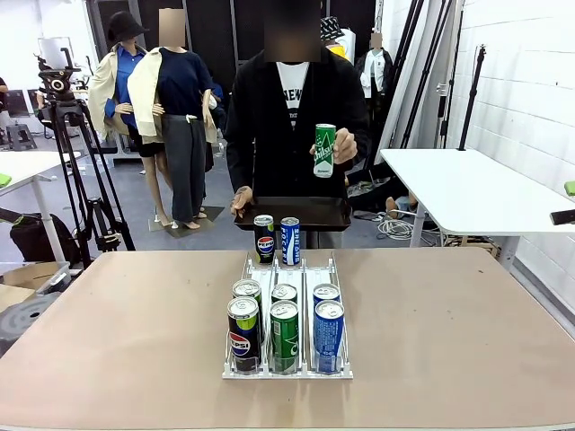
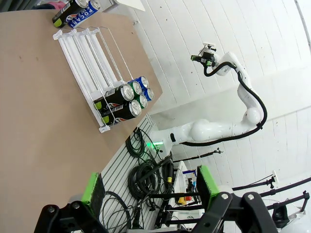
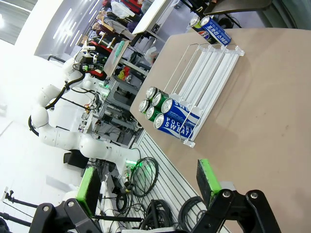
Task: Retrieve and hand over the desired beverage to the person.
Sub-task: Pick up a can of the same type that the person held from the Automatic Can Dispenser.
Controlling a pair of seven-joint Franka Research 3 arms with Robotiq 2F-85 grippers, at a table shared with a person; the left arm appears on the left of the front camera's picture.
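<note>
Big tan table (image 1: 108, 341). The person (image 1: 269, 117) stands at its far edge, with a black tray (image 1: 296, 214) in one hand and a raised green can (image 1: 324, 149) in the other hand (image 1: 345, 146).

A white rack (image 1: 287, 373) sits mid-table, three lanes, two cans deep at your end. The front row is front Pepsi (image 1: 243, 334), front green can (image 1: 285, 335) and front Pocari (image 1: 329, 334). The far Pepsi (image 1: 264, 239) and far Pocari (image 1: 289, 241) stand at the rack's other end, just below the tray.

My read: the raised can signals the wanted drink, so the front green can is your target. Expect it to be full, so some weight. It's rigid but thin-walled, slick painted metal. Take it round the mid-body above the rack rail, and don't crush it. Neighbours sit close on either side, so it's tight for fingers.

Left gripper (image 2: 149, 185): claw spread, nothing between the pads. Right gripper (image 3: 147, 180): same, spread and empty. Both are well apart from the rack.

Hard to tell: back-row labels, whether the far pair sits in the lanes or on bare table, and the tray's top.
</note>
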